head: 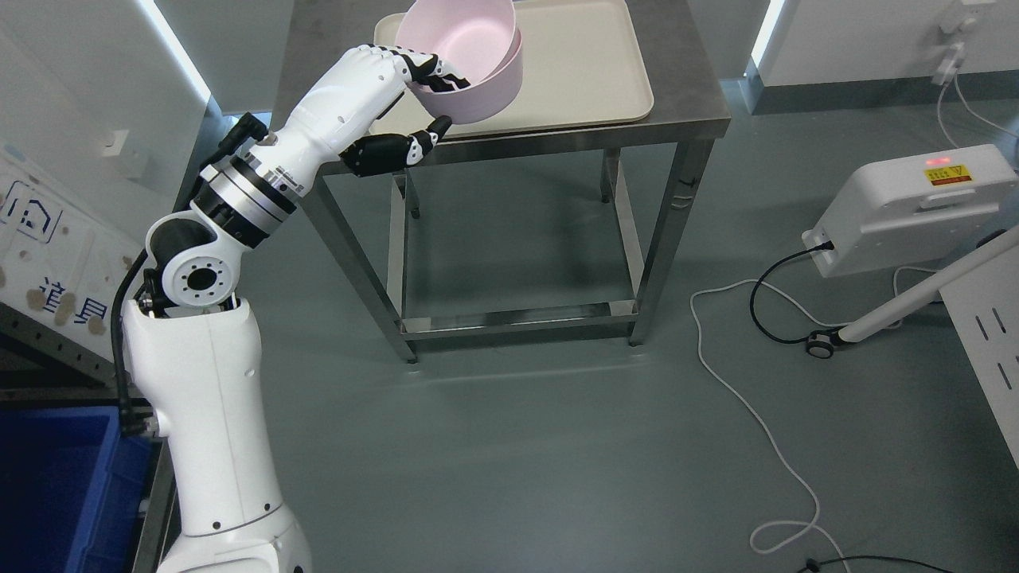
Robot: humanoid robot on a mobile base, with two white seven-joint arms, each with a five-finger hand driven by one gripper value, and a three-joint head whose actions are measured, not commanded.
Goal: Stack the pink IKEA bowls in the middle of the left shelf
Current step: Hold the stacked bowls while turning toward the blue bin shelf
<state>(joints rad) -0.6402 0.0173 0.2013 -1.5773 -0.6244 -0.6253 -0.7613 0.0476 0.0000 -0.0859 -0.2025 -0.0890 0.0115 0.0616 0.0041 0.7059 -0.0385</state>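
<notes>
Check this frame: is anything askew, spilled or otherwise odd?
Nothing is spilled or damaged. The pink bowls sit tilted, nested in the left hand over the near-left corner of the beige tray. A loose white cable snakes across the floor.

Right of your fingers (430, 73) the tray (589, 72) lies bare; the pink bowls (478, 60) crowd them.

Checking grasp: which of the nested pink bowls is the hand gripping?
Both pink bowls: the left hand has fingers over their rims and thumb beneath. The inner bowl sits nested inside.
</notes>
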